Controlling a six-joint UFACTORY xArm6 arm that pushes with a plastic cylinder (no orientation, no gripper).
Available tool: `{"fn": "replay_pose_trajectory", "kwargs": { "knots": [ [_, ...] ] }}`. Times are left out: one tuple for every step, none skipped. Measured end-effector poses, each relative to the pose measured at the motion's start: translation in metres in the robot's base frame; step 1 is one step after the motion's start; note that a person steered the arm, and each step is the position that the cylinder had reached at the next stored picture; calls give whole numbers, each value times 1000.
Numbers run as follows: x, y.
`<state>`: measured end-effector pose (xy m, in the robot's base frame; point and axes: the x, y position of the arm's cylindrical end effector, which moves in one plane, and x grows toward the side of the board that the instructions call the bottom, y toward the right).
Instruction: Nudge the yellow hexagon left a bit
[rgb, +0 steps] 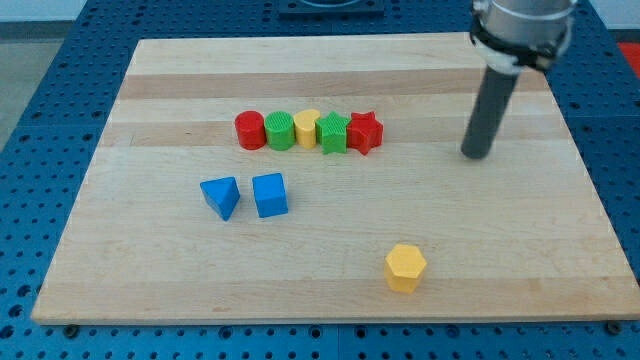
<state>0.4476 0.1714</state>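
One small yellow hexagon block (405, 267) alone near view's bottom of wooden table (150, 290); my tip (477, 155) well apart, upper right, suiting leftward push. No pincer fitted.

Red cylinder (249, 130), green cylinder (279, 131), yellow heart (307, 128), green block (333, 133), red star (365, 132), blue triangle (221, 196), blue cube (270, 194)

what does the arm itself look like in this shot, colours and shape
Only the arm's end shows, at the view's top right: a wide metallic grey cylindrical housing ringed by a black band, and below it a straight, smooth, dark grey round rod down to my tip. It has no jaws or fingers. No cables, labels or markings are visible on it.
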Motion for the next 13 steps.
{"fn": "replay_pose_trajectory", "kwargs": {
  "knots": [
    [59,-16],
    [106,-68],
    [127,-135],
    [127,-199],
    [108,-223],
    [114,-254],
    [119,-266],
    [109,-258],
    [102,-207],
    [102,-138],
    [105,-80],
    [132,-53],
    [163,-47]
  ]
}}
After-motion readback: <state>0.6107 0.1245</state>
